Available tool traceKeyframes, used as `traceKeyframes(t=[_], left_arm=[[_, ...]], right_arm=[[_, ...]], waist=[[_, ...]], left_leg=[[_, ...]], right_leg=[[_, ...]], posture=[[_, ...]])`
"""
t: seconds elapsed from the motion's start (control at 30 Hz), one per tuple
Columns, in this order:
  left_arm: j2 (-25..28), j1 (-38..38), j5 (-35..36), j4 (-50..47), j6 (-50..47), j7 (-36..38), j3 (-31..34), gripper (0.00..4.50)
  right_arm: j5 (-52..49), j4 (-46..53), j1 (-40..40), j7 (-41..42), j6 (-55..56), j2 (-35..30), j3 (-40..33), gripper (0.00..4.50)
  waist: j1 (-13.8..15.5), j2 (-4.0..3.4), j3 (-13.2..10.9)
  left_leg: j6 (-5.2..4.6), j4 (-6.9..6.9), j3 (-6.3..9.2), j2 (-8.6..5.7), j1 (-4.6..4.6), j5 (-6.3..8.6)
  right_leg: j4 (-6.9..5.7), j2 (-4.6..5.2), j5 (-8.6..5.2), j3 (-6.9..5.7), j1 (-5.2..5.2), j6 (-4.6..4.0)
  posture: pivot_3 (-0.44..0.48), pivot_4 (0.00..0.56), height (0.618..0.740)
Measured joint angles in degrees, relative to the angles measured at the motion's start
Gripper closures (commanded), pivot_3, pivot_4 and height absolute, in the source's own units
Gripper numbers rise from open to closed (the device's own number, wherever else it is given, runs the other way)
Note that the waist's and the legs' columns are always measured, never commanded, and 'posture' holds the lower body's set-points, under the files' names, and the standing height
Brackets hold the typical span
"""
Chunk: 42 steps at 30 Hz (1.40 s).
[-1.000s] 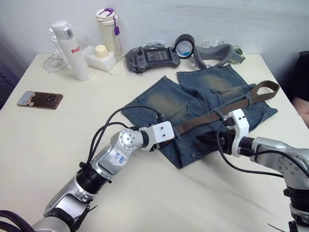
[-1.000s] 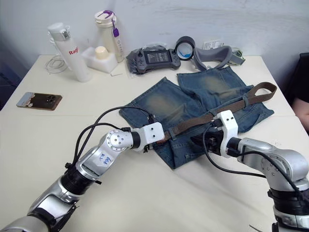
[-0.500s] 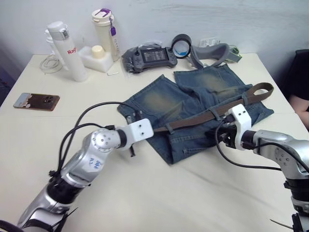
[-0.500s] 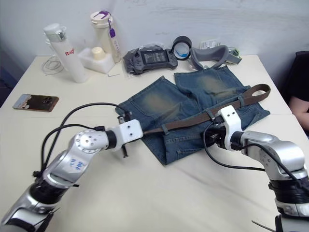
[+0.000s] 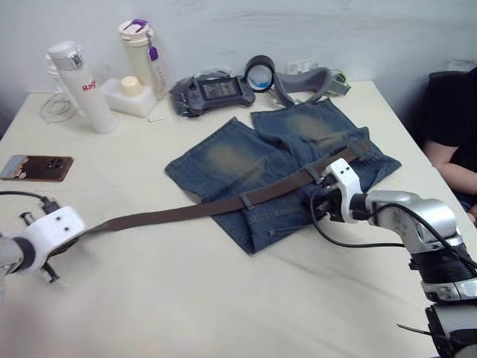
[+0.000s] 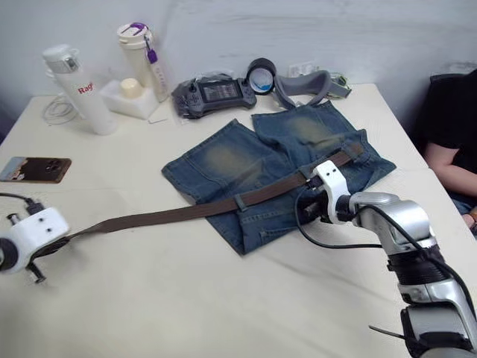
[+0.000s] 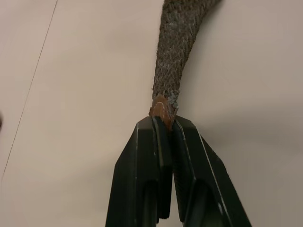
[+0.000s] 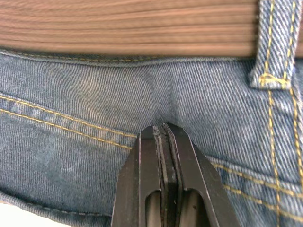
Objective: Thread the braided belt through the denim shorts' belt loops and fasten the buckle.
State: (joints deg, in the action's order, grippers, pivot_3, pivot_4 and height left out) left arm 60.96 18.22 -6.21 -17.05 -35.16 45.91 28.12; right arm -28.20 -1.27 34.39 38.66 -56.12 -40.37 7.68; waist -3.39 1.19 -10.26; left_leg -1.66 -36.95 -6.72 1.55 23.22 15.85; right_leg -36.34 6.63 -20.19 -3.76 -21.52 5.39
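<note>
Nearest, the left gripper (image 7: 163, 124) sits at the table's (image 5: 223, 298) left front, its two fingers pinched on the tan tip of the braided belt (image 5: 186, 212); the left wrist view shows that clamp, which the head views hide behind the white housing. One belt runs from there rightward and away, across bare table and onto the denim shorts (image 5: 246, 160), passing under at least two belt loops along the waistband. The right gripper (image 8: 164, 131) has its fingers pressed together on the denim just below the belt; the right wrist view alone shows this; one of the belt loops is beside it. The buckle cannot be made out. Farther back stand two bottles (image 5: 78, 86), one phone (image 5: 37, 167), one handheld controller (image 5: 209, 91) and one tape roll (image 5: 259, 73). A person's arm (image 5: 455, 164) shows at the right edge
</note>
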Motion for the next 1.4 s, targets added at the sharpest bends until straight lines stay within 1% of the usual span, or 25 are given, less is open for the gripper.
traceKeyframes(t=[0.03, 0.13, 0.3, 0.37, 0.4, 0.43, 0.47, 0.5, 0.53, 0.57, 0.6, 0.67, 0.7, 0.77, 0.8, 0.83, 0.87, 0.9, 0.93, 1.07, 1.1, 1.17, 1.27, 1.33, 1.4], left_arm=[[-0.69, 2.20, -0.01, 0.96, 0.35, 0.05, 2.74, 4.50], [-3.34, 4.50, 0.78, 1.33, -0.66, 0.44, 7.51, 4.50], [-7.64, 2.48, 5.30, -3.51, -5.04, 1.27, 7.92, 4.50], [-8.57, 1.04, 7.37, -5.18, -7.11, 1.40, 7.91, 3.63], [-8.90, 0.41, 8.22, -5.45, -7.98, 1.53, 7.94, 3.44], [-9.16, -0.09, 8.87, -5.73, -8.69, 1.70, 7.95, 3.12], [-9.38, -0.98, 10.94, -7.29, -10.87, 2.44, 7.93, 2.67], [-9.38, -1.42, 12.13, -7.87, -12.13, 2.97, 8.01, 2.55], [-9.38, -1.78, 13.59, -8.92, -13.69, 3.77, 8.22, 1.91], [-9.38, -1.85, 14.26, -9.51, -14.21, 4.11, 8.25, 1.70], [-9.38, -3.55, 16.69, -9.61, -16.47, 5.02, 8.41, 1.36], [-9.38, -12.05, 25.48, -11.01, -20.74, 7.67, 8.81, 0.57], [-9.33, -14.75, 29.26, -12.90, -21.22, 9.07, 8.90, 0.07], [-9.34, -19.54, 35.69, -15.03, -22.56, 10.88, 7.55, 0.07], [-9.57, -22.54, 39.09, -16.28, -23.62, 11.26, 5.82, 0.00], [-9.85, -25.06, 42.01, -17.16, -24.41, 11.31, 3.91, 0.00], [-10.24, -27.56, 44.28, -17.32, -25.18, 11.18, 1.46, 0.00], [-10.48, -29.19, 45.44, -17.18, -25.56, 11.01, -0.54, 0.00], [-11.26, -31.82, 46.23, -16.47, -25.65, 10.45, -3.43, 0.00], [-16.21, -42.74, 46.13, -12.76, -23.58, 9.13, -16.99, 0.00], [-17.66, -44.68, 45.43, -11.39, -22.43, 8.95, -19.92, 0.00], [-19.17, -46.75, 43.92, -9.69, -20.90, 8.67, -23.56, 0.00], [-25.03, -51.40, 35.05, -2.73, -12.62, 8.62, -37.90, 0.00], [-30.01, -53.60, 30.63, 1.96, -7.98, 8.59, -45.09, 0.00], [-33.23, -55.29, 27.70, 5.30, -4.94, 8.03, -49.03, 0.00]], right_arm=[[0.42, -1.03, 1.00, 0.82, 0.14, 0.38, 0.76, 4.41], [1.65, -2.77, 2.36, 2.59, 0.97, 0.90, 1.48, 4.41], [3.84, -4.07, 3.42, 4.03, 1.46, 2.25, 2.08, 4.41], [4.35, -4.17, 3.45, 4.36, 1.66, 2.48, 2.00, 4.50], [4.47, -4.17, 3.45, 4.45, 1.75, 2.57, 1.98, 4.50], [4.58, -4.16, 3.45, 4.50, 1.83, 2.63, 1.98, 4.50], [4.74, -4.15, 3.44, 4.68, 2.08, 2.86, 1.96, 4.50], [4.74, -4.13, 3.40, 4.79, 2.12, 2.88, 1.84, 4.50], [4.74, -4.11, 3.37, 4.95, 2.11, 2.92, 1.68, 4.50], [4.74, -4.11, 3.37, 4.99, 2.11, 2.94, 1.67, 4.50], [4.74, -4.10, 3.00, 5.15, 2.11, 2.95, 1.04, 4.50], [4.32, -3.36, 2.32, 6.27, 1.60, 2.56, -0.22, 4.50], [3.73, -2.40, 2.25, 7.21, 1.21, 2.38, -0.56, 4.50], [1.86, 0.17, 1.76, 8.90, -0.01, 1.45, -1.89, 4.50], [0.63, 2.01, 1.49, 9.90, -1.03, 0.36, -2.45, 3.84], [-0.54, 3.89, 1.35, 10.89, -2.01, -0.48, -3.40, 3.61], [-1.83, 5.97, 1.05, 12.06, -3.04, -2.25, -3.99, 3.06], [-2.63, 7.46, 0.78, 12.76, -3.78, -3.44, -4.61, 2.63], [-3.40, 9.12, -0.18, 13.29, -4.42, -4.87, -5.69, 2.07], [-6.53, 16.04, -3.92, 14.51, -6.69, -8.91, -8.47, 0.15], [-7.21, 17.49, -4.53, 14.77, -7.08, -9.74, -8.65, 0.06], [-7.87, 19.49, -5.75, 15.02, -7.63, -10.88, -9.26, 0.06], [-7.60, 25.80, -12.56, 14.36, -8.42, -16.54, -11.54, 0.06], [-7.49, 28.16, -16.27, 13.15, -9.39, -17.70, -13.37, 0.06], [-7.87, 29.98, -18.18, 12.18, -10.17, -17.68, -15.02, 0.06]], waist=[[-0.29, 0.02, 0.01], [-0.38, 0.00, 0.00], [0.16, 0.06, 0.03], [0.21, 0.06, 0.03], [0.21, 0.06, 0.03], [0.19, 0.06, 0.03], [0.02, 0.06, 0.04], [-0.05, 0.05, 0.03], [-0.05, 0.02, 0.01], [-0.08, 0.01, 0.01], [0.12, 0.01, 0.01], [0.51, 0.01, 0.00], [0.58, 0.00, -0.01], [0.70, -0.14, -0.09], [0.91, -0.20, -0.13], [1.20, -0.22, -0.14], [1.55, -0.25, -0.16], [1.54, -0.25, -0.15], [1.77, -0.25, -0.16], [2.20, -0.23, -0.16], [2.30, -0.21, -0.16], [2.45, -0.21, -0.16], [3.38, -0.20, -0.17], [3.76, -0.16, -0.19], [3.79, -0.14, -0.20]], left_leg=[[0.00, 0.01, -0.13, 0.08, -0.08, 0.03], [0.04, -0.01, -0.15, 0.14, -0.12, 0.05], [0.10, -0.04, -0.13, 0.15, -0.12, 0.08], [0.11, -0.04, -0.13, 0.14, -0.12, 0.08], [0.11, -0.04, -0.13, 0.14, -0.12, 0.08], [0.11, -0.03, -0.13, 0.14, -0.12, 0.08], [0.13, -0.02, -0.13, 0.15, -0.12, 0.08], [0.13, -0.02, -0.13, 0.15, -0.12, 0.08], [0.14, -0.01, -0.14, 0.15, -0.12, 0.08], [0.14, -0.01, -0.14, 0.15, -0.12, 0.08], [0.14, -0.03, -0.13, 0.15, -0.11, 0.07], [0.15, -0.12, -0.09, 0.14, -0.06, 0.04], [0.15, -0.11, -0.09, 0.12, -0.06, 0.05], [0.13, -0.10, -0.09, 0.10, -0.03, 0.06], [0.12, -0.10, -0.09, 0.10, -0.02, 0.06], [0.11, -0.10, -0.09, 0.11, -0.03, 0.06], [0.11, -0.09, -0.09, 0.11, -0.03, 0.05], [0.10, -0.11, -0.11, 0.15, -0.04, 0.05], [0.07, -0.13, -0.11, 0.14, -0.03, 0.03], [-0.03, -0.26, -0.14, 0.07, 0.00, -0.03], [-0.04, -0.29, -0.15, 0.07, 0.00, -0.04], [-0.06, -0.32, -0.15, 0.05, 0.01, -0.03], [-0.09, -0.33, -0.23, 0.06, 0.03, -0.02], [-0.13, -0.42, -0.24, 0.07, 0.09, -0.04], [-0.16, -0.47, -0.27, 0.08, 0.10, -0.06]], right_leg=[[-0.19, 0.00, -0.05, -0.14, -0.02, -0.09], [-0.22, 0.00, -0.10, -0.27, -0.05, -0.18], [-0.23, 0.02, -0.10, -0.27, -0.05, -0.19], [-0.23, 0.04, -0.10, -0.27, -0.05, -0.19], [-0.23, 0.04, -0.10, -0.27, -0.05, -0.19], [-0.23, 0.03, -0.10, -0.27, -0.05, -0.19], [-0.23, 0.02, -0.10, -0.27, -0.06, -0.20], [-0.24, 0.02, -0.11, -0.27, -0.06, -0.20], [-0.28, 0.02, -0.11, -0.27, -0.07, -0.21], [-0.31, 0.01, -0.12, -0.28, -0.08, -0.21], [-0.35, 0.01, -0.13, -0.31, -0.08, -0.24], [-0.36, 0.02, -0.13, -0.33, -0.07, -0.24], [-0.36, 0.04, -0.13, -0.31, -0.05, -0.24], [-0.52, 0.03, -0.13, -0.32, -0.05, -0.23], [-0.55, 0.02, -0.13, -0.33, -0.06, -0.23], [-0.56, -0.02, -0.13, -0.33, -0.06, -0.23], [-0.56, -0.05, -0.13, -0.34, -0.06, -0.23], [-0.55, -0.10, -0.13, -0.34, -0.06, -0.23], [-0.58, -0.12, -0.13, -0.34, -0.05, -0.23], [-0.55, -0.12, -0.09, -0.32, 0.03, -0.15], [-0.54, -0.14, -0.06, -0.31, 0.03, -0.11], [-0.55, -0.14, -0.06, -0.30, 0.04, -0.10], [-0.44, -0.19, -0.06, -0.25, 0.04, -0.10], [-0.44, -0.21, -0.06, -0.27, 0.03, -0.10], [-0.46, -0.21, -0.06, -0.23, 0.00, -0.09]], posture=[[0.000, 0.150, 0.740], [0.000, 0.150, 0.740], [0.000, 0.150, 0.740], [0.000, 0.150, 0.740], [0.000, 0.150, 0.740], [0.000, 0.150, 0.740], [0.000, 0.150, 0.740], [0.000, 0.150, 0.740], [0.000, 0.150, 0.740], [0.000, 0.150, 0.740], [0.000, 0.150, 0.740], [0.000, 0.150, 0.740], [0.000, 0.150, 0.740], [0.000, 0.150, 0.740], [0.000, 0.150, 0.740], [0.000, 0.150, 0.740], [0.000, 0.150, 0.740], [0.000, 0.150, 0.740], [0.000, 0.150, 0.740], [0.000, 0.150, 0.740], [0.000, 0.150, 0.740], [0.000, 0.150, 0.740], [0.000, 0.150, 0.740], [0.000, 0.150, 0.740], [0.000, 0.150, 0.740]])
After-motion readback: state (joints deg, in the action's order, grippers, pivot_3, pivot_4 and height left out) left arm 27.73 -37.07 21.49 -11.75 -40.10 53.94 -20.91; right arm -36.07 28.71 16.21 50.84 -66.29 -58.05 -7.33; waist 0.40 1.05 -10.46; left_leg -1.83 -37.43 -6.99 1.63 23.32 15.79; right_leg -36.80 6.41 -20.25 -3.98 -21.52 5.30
